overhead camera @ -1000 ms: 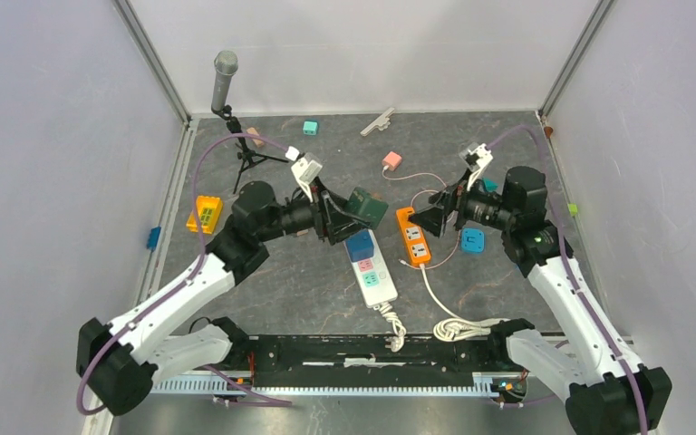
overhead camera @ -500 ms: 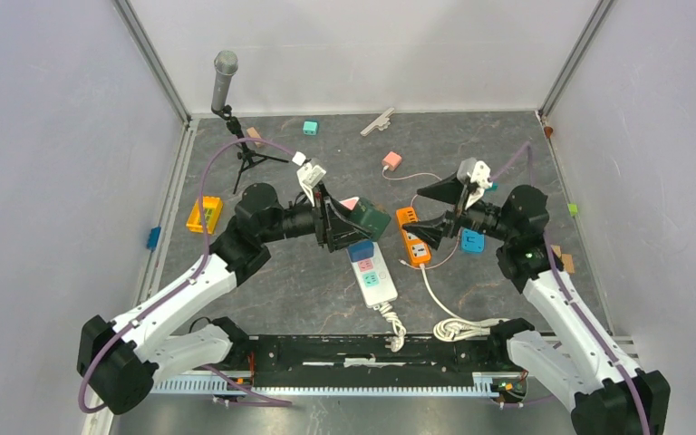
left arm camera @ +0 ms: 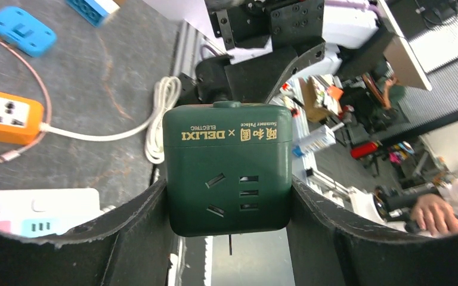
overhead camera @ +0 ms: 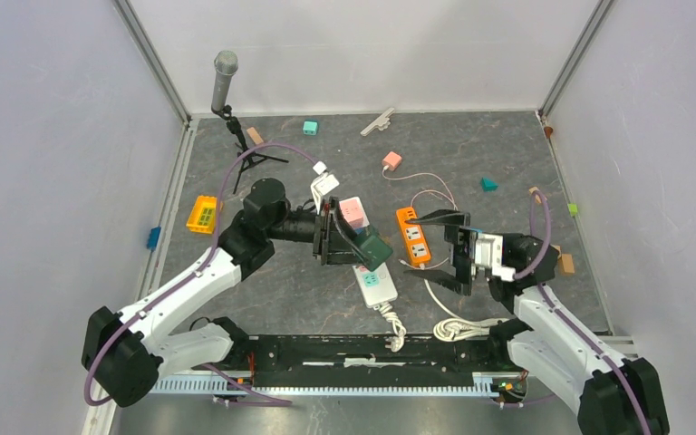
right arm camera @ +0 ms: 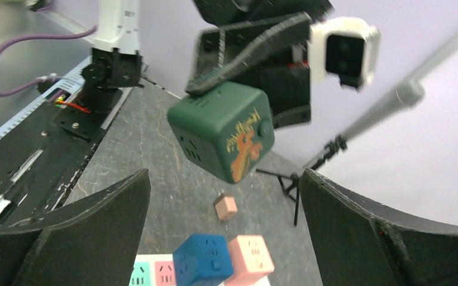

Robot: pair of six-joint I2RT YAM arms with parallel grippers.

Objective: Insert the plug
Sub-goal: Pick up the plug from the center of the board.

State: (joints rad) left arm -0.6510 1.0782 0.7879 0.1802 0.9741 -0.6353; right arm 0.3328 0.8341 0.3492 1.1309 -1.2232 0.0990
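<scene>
Showing two arms over one grey mat. Left gripper: its two fingers pinch one dark green cube plug by opposite sides, with the socket face toward the wrist camera and the cube lifted clear of the mat. From above, the plug hangs over the far part of the white power strip, at the middle of the mat; it touches nothing below. Right gripper: spread wide and holding nothing. It stands to the right of the plug, facing it and apart from it.

Power strips, two: one white and one orange power strip, lying side by side with the orange on the right. The white strip's sockets hold two cube adapters, one blue cube and one pink cube, next to each other. A white cord runs from the orange strip's near end to a coil at the near edge.

Loose on the mat:
- one small pink adapter;
- one teal cube;
- one flat blue adapter;
- one yellow block, at the left;
- one pale bar, at the far side.

One microphone on a tripod stands at the far left corner.
</scene>
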